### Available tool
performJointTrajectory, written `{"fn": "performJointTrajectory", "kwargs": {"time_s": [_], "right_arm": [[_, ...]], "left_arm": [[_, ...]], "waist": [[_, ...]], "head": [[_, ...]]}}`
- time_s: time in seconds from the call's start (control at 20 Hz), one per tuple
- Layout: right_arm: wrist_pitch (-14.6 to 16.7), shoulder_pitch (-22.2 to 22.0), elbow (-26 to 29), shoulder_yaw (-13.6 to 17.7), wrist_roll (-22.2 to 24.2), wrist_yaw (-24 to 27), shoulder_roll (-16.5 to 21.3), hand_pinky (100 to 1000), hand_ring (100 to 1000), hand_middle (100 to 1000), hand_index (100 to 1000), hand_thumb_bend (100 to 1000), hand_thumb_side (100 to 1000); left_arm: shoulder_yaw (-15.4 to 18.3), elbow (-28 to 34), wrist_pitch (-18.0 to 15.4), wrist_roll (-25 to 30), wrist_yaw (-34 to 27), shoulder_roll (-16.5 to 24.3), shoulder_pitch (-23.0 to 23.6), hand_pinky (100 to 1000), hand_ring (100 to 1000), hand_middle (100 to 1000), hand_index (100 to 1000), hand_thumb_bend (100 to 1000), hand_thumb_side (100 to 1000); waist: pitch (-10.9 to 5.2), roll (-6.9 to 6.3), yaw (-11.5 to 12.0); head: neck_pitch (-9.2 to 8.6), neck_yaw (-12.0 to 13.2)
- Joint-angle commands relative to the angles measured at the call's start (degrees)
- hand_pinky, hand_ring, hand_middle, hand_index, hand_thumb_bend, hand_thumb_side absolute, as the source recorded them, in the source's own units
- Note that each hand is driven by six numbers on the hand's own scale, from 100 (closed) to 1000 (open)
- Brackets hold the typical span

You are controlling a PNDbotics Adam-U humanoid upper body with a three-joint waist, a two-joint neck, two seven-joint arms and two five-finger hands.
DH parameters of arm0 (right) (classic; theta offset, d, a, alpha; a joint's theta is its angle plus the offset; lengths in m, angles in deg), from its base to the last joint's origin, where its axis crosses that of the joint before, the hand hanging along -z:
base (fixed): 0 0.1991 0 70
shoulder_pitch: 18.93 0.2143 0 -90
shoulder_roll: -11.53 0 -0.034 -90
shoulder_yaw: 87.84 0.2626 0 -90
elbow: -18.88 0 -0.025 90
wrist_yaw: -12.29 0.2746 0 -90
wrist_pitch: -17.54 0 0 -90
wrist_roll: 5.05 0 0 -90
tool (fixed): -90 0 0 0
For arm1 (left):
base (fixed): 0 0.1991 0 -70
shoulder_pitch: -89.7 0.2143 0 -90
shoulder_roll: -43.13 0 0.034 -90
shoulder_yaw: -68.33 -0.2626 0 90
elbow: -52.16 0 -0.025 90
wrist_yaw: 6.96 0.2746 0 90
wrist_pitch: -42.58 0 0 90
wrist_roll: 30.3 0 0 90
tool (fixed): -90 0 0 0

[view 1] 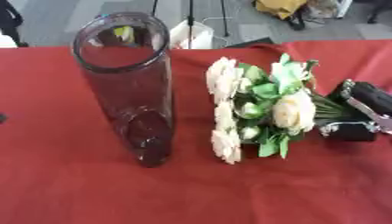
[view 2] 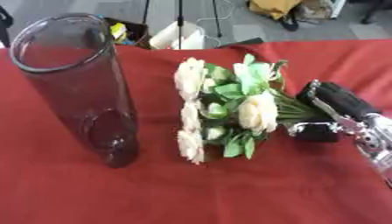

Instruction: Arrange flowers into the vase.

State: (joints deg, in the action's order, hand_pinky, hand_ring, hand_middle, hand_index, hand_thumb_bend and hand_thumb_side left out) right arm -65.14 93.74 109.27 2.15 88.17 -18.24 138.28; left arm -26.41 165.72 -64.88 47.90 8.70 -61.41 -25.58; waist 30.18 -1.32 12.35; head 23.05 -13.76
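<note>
Red tablecloth (view 1: pixel 191 192) is covering the whole work surface, w/ grey floor and tripod legs showing beyond the far edge.

Vase (view 1: pixel 130 87) is standing upright on the cloth, left of centre: tall, clear w/ a purplish tint, open mouth facing up, nothing inside it. Base is sitting on the cloth, apart from the blooms.

Bouquet (view 1: pixel 260 105) is lying on its side just right of the vase, not touching it. Cream-white flower heads and green leaves are fanning out twd the vase and the near edge; stems (view 2: pixel 295 109) are running off to the right, into the hand.

Right hand (view 2: pixel 329 113) is coming in from the right edge, black w/ silver parts, resting low at the cloth. Fingers are curling round the stem end of the bouquet, so it's holding the bunch at the stems while the blooms are lying on the cloth. Silver wrist section is showing best in the right eye view, near the right edge.

Left hand is just showing as a dark tip at the left edge of the left eye view.
</note>
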Motion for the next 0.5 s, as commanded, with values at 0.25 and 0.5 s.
{"fn": "performJointTrajectory", "kwargs": {"time_s": [0.25,0.5], "right_arm": [[0.89,0.31,0.92,0.93,-2.71,2.43,1.59,291,264,100,153,100,610],[0.58,0.25,0.83,1.39,-7.48,3.53,1.63,262,234,100,117,100,767]], "left_arm": [[-0.25,1.02,0.09,0.48,0.22,0.31,-0.3,718,608,795,872,100,1000],[-0.24,1.02,0.17,0.59,0.26,0.34,-0.32,718,607,795,872,100,1000]], "waist": [[-1.44,0.2,-0.08],[-1.56,0.42,0.09]], "head": [[-0.73,0.24],[-0.83,1.07]]}}
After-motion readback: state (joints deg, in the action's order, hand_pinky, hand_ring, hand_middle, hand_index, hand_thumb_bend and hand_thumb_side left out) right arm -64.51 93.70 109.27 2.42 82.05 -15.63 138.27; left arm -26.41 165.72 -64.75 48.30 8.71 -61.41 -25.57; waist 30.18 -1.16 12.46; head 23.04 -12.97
